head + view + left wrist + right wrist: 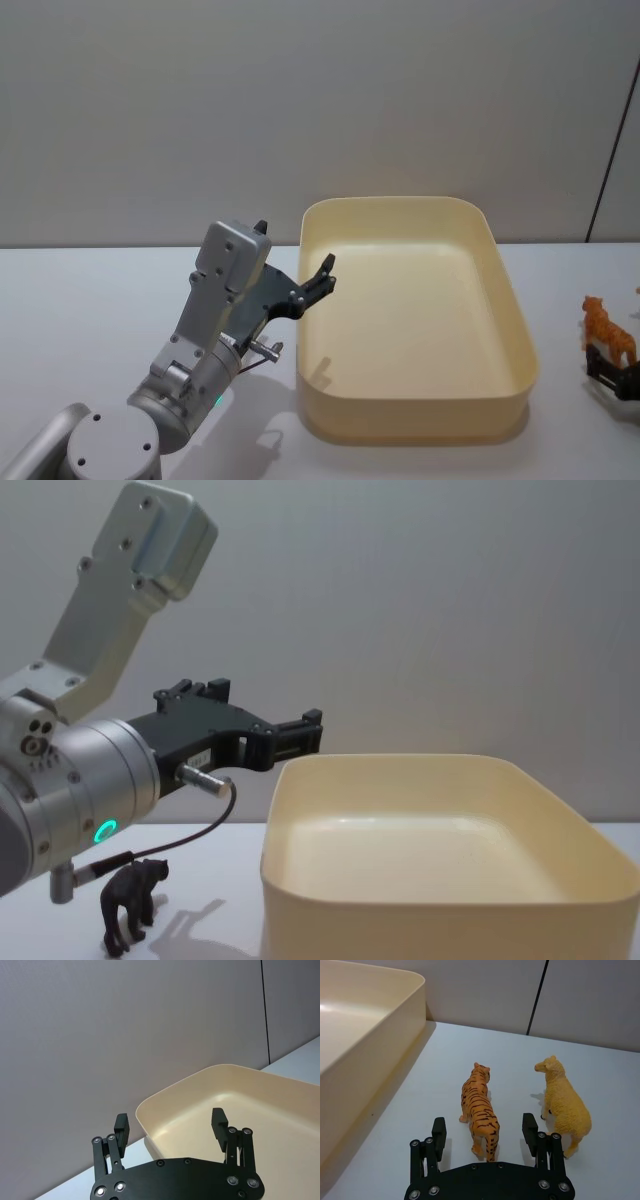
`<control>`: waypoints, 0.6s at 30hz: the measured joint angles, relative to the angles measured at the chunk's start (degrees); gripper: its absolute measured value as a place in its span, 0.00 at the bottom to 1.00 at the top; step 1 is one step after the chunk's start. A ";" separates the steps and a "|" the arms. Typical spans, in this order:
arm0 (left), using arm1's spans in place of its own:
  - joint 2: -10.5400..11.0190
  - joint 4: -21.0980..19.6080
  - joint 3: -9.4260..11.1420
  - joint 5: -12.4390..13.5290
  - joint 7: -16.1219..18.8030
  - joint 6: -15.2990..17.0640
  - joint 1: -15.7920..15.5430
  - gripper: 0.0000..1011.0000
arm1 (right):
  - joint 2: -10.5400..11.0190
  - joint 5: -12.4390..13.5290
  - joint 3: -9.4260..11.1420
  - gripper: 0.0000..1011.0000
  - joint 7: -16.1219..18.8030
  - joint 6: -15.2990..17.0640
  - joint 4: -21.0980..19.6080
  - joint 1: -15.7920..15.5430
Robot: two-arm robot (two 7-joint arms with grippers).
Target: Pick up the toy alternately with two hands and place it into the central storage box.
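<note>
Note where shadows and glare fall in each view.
Head view: small shadow on the storage box's inner left wall, below the left gripper. Chest view: soft sheen on the box floor; the dark toy animal's shadow falls toward the box. Right wrist view: tiger and sheep cast faint shadows on the table by the right gripper.

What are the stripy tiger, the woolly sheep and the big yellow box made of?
The tiger looks like hard moulded plastic, matte, with painted black stripes. The sheep seems the same: its bumpy fleece looks moulded in, not real wool, though that is a guess. The box looks like smooth plastic, with a soft sheen on its rounded walls.
</note>
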 joint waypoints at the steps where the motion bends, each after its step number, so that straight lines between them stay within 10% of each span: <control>1: 0.00 0.00 0.00 0.00 0.00 0.00 0.00 0.99 | -0.20 -0.35 -0.17 0.92 0.17 0.05 0.60 0.37; 18: 0.00 0.00 0.00 0.00 0.00 0.00 0.00 0.99 | -1.38 -2.23 -1.03 0.40 1.07 0.32 3.58 2.42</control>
